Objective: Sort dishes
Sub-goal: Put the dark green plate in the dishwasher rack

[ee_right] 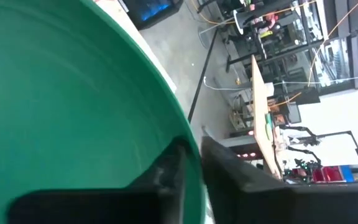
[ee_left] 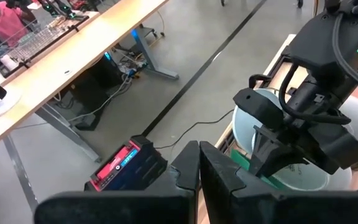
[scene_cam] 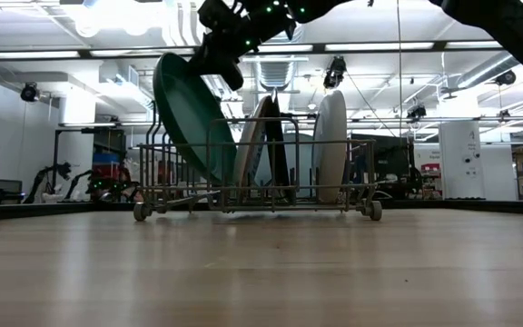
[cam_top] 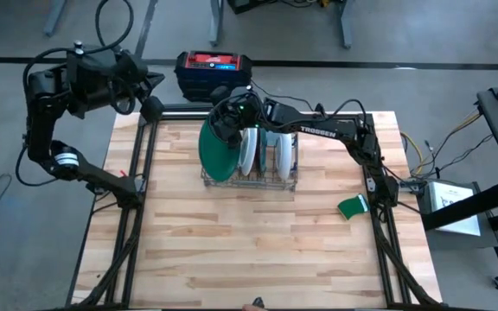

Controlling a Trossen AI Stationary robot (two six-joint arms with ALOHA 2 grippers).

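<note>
Near the far edge of the tabletop (cam_top: 258, 259), about midway along it, stands the wire rack (cam_top: 249, 180), its length running side to side along that edge. The dark green plate (cam_top: 217, 151) stands on edge at the rack's left end, the biggest dish in it, and it leans with its top tipped away to the left of the other dishes. Next to it the white plate (cam_top: 249, 151) and the teal plate (cam_top: 262, 149) stand close together, and the pale blue plate (cam_top: 284, 154) stands apart toward the rack's right end, all on edge across the rack's length.

The right gripper (cam_top: 228, 119) is directly above the green plate's far top rim, and its fingers are pinched on that rim, one on each face. Any next move, I judge, has to follow the plate's own plane: straight up, or upright into its slot.

The left gripper (cam_top: 154, 82) waits closed beyond the table's far left corner, well away from the rack, so the right arm is clearly the nearer one.

A small green sponge (cam_top: 352, 207) lies near the right edge.
</note>
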